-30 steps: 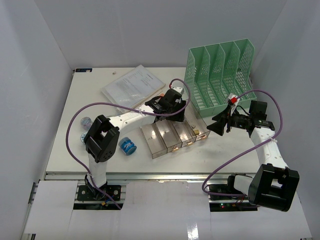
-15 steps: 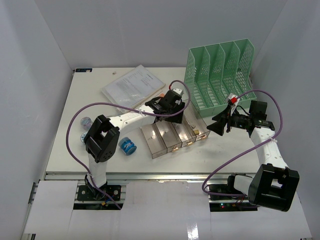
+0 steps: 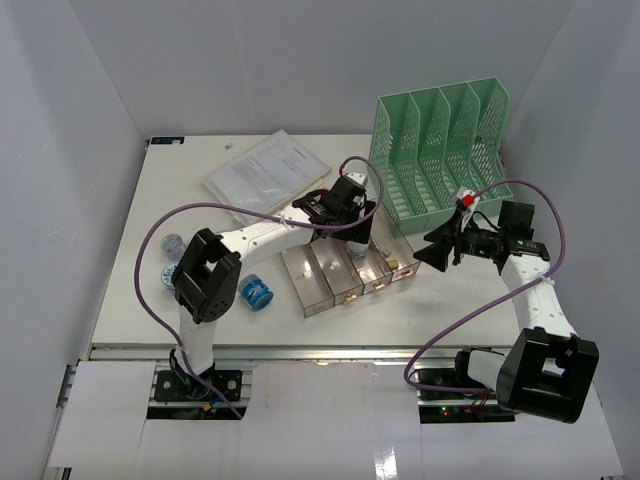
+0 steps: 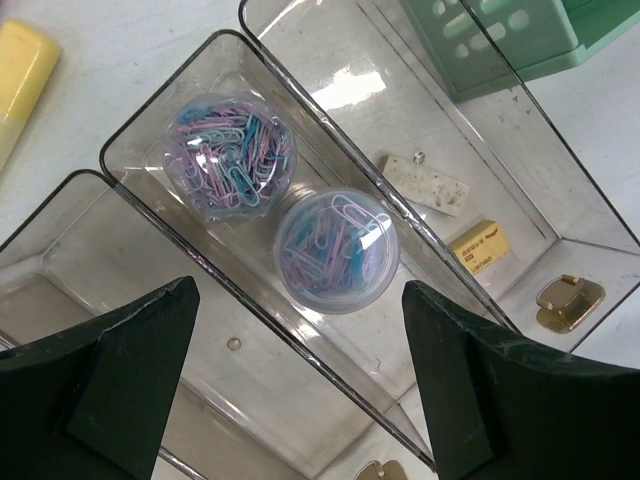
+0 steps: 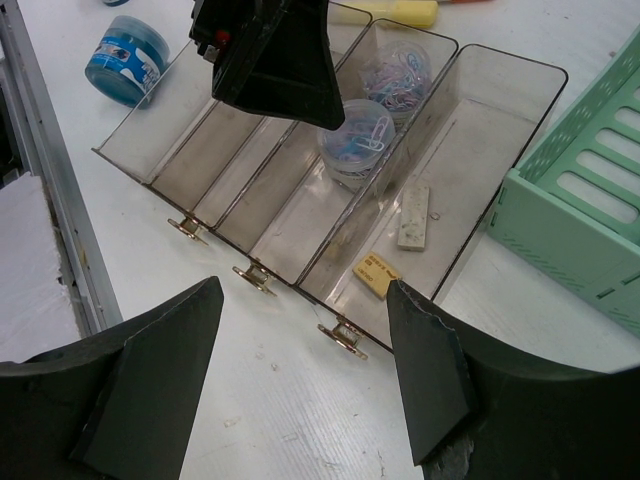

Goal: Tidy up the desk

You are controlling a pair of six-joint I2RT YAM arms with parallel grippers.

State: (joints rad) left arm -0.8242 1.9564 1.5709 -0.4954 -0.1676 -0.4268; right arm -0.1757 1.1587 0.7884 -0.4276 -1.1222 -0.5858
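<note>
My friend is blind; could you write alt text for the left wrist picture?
Two clear tubs of pastel paper clips sit in one compartment of a clear tray, the left gripper open above them. The next compartment holds two small erasers.

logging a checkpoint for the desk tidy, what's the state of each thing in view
left end effector, open, above the paperclip tubs
right end effector, open, empty
tray, two compartments empty
paperclip tubs, both in one tray compartment
blue tub, on its side on desk, outside tray
file rack, upright, slots look empty

Glossy clear plastic tray [image 4: 340,60]; matt plastic file rack [image 3: 440,150]; matt white desk [image 3: 450,300].
</note>
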